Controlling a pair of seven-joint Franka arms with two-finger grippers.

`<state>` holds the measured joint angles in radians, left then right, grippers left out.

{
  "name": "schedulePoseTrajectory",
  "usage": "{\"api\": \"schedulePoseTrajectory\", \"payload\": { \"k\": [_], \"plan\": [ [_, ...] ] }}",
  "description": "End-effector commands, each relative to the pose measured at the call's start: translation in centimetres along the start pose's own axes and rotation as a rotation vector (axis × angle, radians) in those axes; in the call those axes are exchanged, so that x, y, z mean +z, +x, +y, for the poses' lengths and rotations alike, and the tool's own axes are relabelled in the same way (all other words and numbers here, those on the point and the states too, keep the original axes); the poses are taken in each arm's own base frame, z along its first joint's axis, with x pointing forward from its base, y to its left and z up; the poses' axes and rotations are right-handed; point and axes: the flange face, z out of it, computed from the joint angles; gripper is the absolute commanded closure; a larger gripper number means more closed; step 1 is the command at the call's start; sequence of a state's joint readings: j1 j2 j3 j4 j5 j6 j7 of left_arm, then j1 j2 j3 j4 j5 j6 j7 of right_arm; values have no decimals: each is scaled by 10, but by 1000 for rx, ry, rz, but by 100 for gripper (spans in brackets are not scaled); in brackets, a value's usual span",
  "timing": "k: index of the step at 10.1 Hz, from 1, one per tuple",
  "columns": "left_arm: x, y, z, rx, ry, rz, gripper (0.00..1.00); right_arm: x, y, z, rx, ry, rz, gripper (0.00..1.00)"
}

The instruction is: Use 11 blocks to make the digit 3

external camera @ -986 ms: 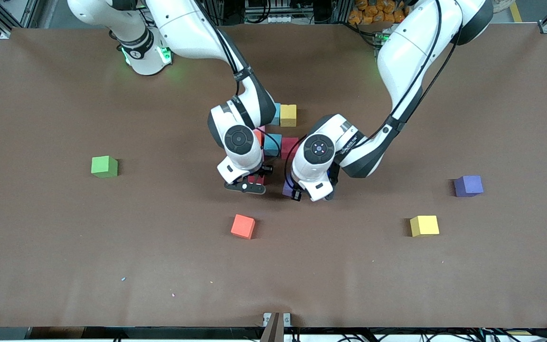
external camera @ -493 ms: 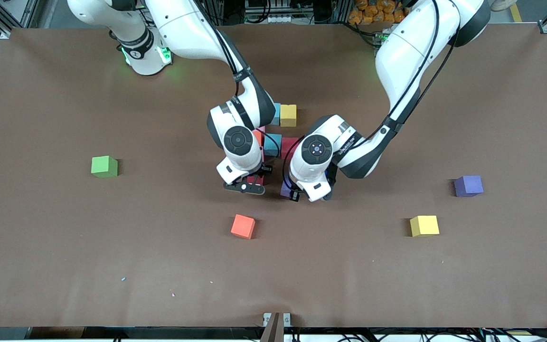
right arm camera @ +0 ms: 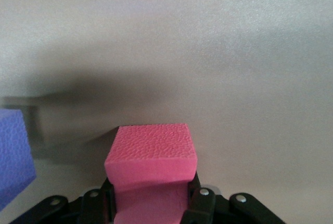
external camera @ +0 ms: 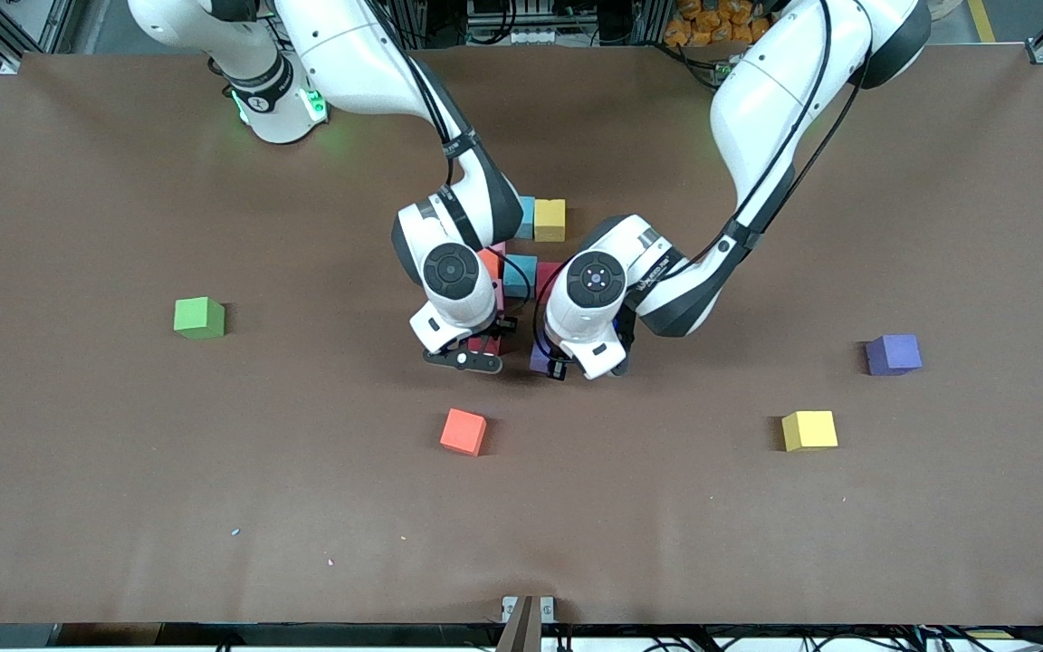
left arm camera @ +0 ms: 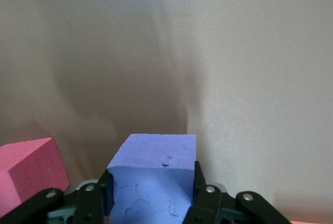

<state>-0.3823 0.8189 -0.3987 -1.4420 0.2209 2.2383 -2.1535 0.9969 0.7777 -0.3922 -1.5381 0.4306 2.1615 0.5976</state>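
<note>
At frame center, the right gripper [right arm camera: 151, 203] is clamped on a pink block [right arm camera: 151, 169], and just beside it the left gripper [left arm camera: 153, 200] is clamped on a purple block [left arm camera: 155, 174]. Just above them in the frame lies a cluster of blocks [external camera: 535, 244]. An orange block [external camera: 464, 431] lies lower center; a yellow block [external camera: 808, 429] and another purple block [external camera: 893, 354] sit at the frame's right; a green cube [external camera: 199, 318] at its left.

Front view evenly lit from overhead, sharp, no glare on matte brown worktop [external camera: 123, 507]. Soft short shadows under both arms & beside loose cubes. Green LED glow at right arm base [external camera: 279, 107]. Wrist views washed-out, paler; broad diffuse shadows across worktop, foreground edges slightly soft.
</note>
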Motion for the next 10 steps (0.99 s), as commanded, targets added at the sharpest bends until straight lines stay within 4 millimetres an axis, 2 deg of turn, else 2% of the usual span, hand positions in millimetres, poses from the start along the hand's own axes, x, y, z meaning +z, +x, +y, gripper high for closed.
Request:
{"api": "schedulePoseTrajectory", "payload": {
  "k": [1,10],
  "plan": [
    [0,-5,2,-21,8,-5,43,1,2,-3,7,8,-17,100],
    [-3,-5,2,-35,10,-8,43,7,-2,1,42,-15,-50,100]
  ]
}}
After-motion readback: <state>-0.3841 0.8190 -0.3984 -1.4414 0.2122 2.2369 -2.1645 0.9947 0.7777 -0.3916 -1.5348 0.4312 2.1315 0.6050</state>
